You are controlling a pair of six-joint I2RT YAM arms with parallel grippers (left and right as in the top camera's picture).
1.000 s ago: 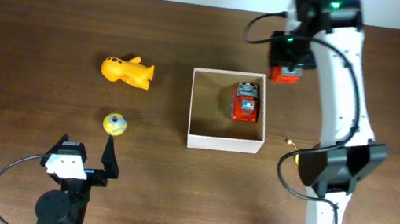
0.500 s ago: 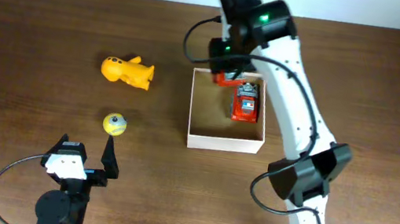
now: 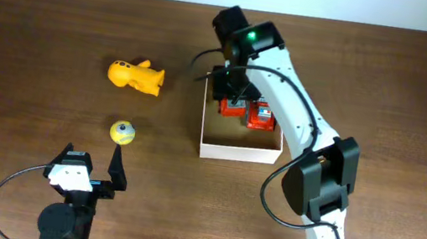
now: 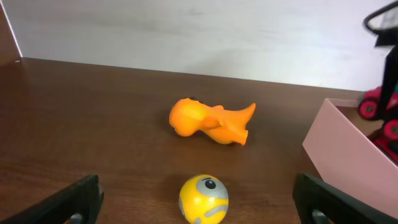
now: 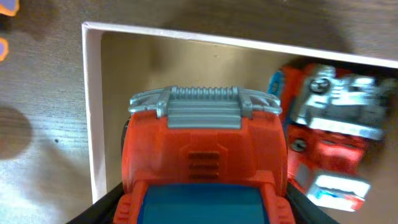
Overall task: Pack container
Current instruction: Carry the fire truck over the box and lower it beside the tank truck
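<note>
Container (image 3: pixel 238 150): square, thin white walls, tan floor. Right tool (image 3: pixel 232 98) clamped on red truck (image 5: pixel 202 155); left tool (image 3: pixel 92 155) apart.

The table (image 3: pixel 42 18) fills the overhead frame, and the container (image 3: pixel 240 152) sits on it just right of centre. Inside the container, the loose truck (image 3: pixel 263 118) lies along the right wall, toward the upper right corner. Just left of it, over the container's upper left part, the held truck (image 3: pixel 228 105) sits between the fingers of the right gripper (image 3: pixel 232 98). It seems to hang above the floor, though the view does not settle this. Well left of the container lies the animal figure (image 3: pixel 136 76). The ball (image 3: pixel 122 132) lies below the figure, apart from it. The left gripper (image 3: pixel 92 161) stands near the ball, at lower left, with nothing between its 2 fingers.
</note>
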